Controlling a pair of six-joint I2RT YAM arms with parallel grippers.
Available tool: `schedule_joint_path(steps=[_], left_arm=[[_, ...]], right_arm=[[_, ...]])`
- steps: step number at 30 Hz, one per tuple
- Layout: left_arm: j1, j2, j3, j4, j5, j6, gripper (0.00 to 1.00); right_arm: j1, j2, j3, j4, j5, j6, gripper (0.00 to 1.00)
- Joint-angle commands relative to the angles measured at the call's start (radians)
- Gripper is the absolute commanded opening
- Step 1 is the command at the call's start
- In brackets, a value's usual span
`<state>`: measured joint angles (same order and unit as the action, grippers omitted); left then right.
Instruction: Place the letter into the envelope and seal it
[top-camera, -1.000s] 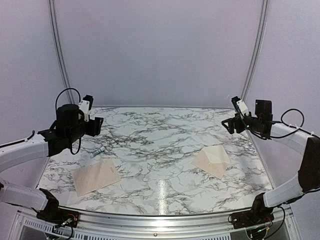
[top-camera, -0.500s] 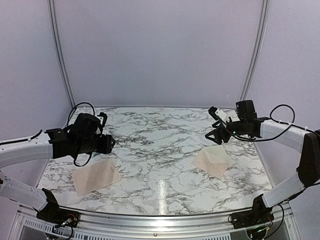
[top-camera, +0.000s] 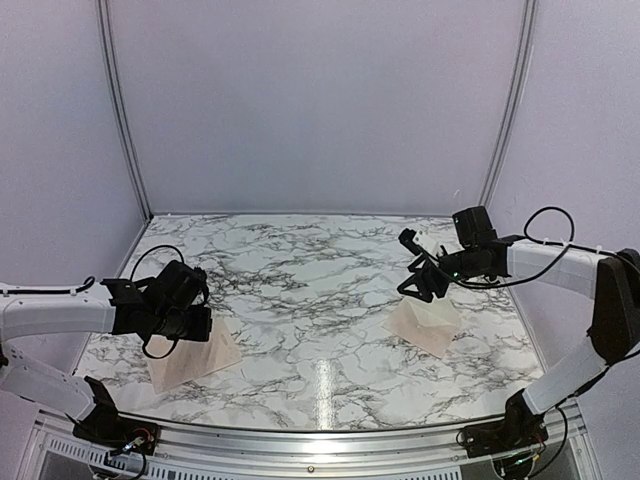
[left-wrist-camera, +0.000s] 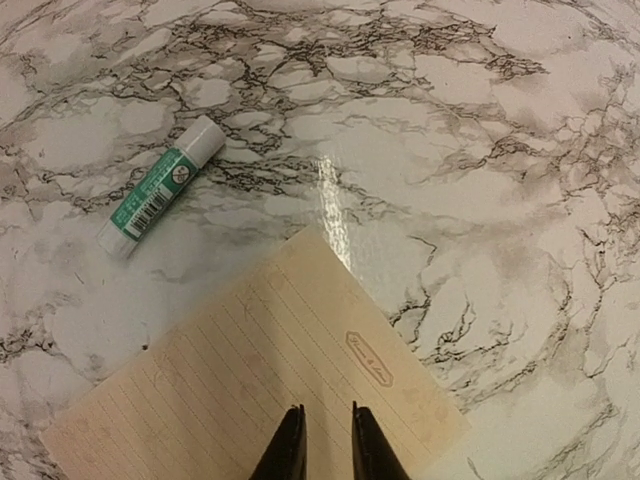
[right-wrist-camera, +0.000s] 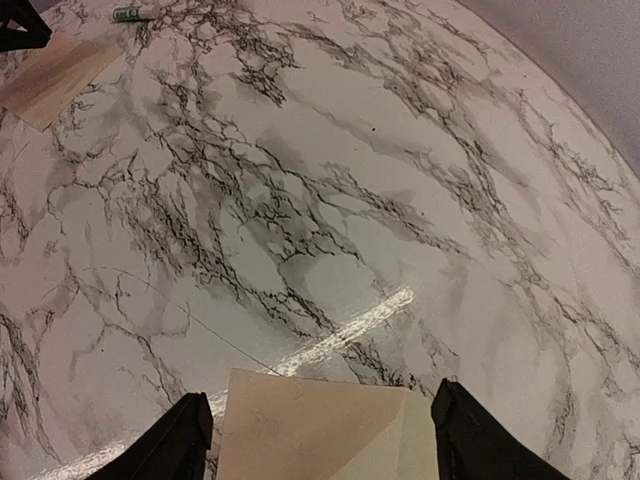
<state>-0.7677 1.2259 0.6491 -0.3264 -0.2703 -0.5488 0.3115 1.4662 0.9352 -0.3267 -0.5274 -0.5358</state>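
1. The letter, a flat rectangular sheet of pale peach-beige lined paper (left-wrist-camera: 270, 380), lies flat on the near left part of the white, grey-veined marble-pattern table (top-camera: 320, 270). It is turned at an angle to the table edge. A small printed oval label shows near one corner.
2. The left claw (left-wrist-camera: 326, 415) is directly over the letter. Its two dark fingers are drawn nearly together, with a narrow slit between them. Only flat paper shows through the slit, and nothing is grasped. I cannot tell whether the tips touch the sheet.
3. The envelope, pale cream-beige paper with diagonal fold lines (right-wrist-camera: 310, 430), lies on the right part of the table, well apart from the letter. In the overhead view a lighter triangular panel shows at its far end.
4. The right claw (right-wrist-camera: 320, 395) hangs over the envelope's far edge. Its fingers are spread wide, one on each side of the envelope's width, and it is released with nothing between them. I cannot tell how far above the paper it is.
5. A green-and-white glue stick with a barcode label (left-wrist-camera: 160, 187) lies on its side on the bare table. It is near the letter's far corner but not touching it.
6. Both white arm links reach in from the near table edge, one on each side.
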Motion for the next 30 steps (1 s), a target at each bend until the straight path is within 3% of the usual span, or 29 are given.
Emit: schedule_joint_path(steps=[1,9,20,30], left_arm=[[-0.008,0.058,-0.008,-0.006,0.009,-0.012,0.14],[-0.023,0.162,-0.006,0.036,0.024,0.010,0.06],[-0.117,0.345,0.055,0.142,0.070,0.019,0.03],[-0.270,0.551,0.274,0.213,0.110,0.009,0.02]], right_arm=[[0.010,0.004,0.037,-0.017,-0.026,-0.009,0.72],[0.011,0.015,0.040,-0.025,-0.030,-0.017,0.71],[0.012,0.028,0.047,-0.035,-0.036,-0.018,0.70],[0.011,0.029,0.048,-0.040,-0.037,-0.020,0.69]])
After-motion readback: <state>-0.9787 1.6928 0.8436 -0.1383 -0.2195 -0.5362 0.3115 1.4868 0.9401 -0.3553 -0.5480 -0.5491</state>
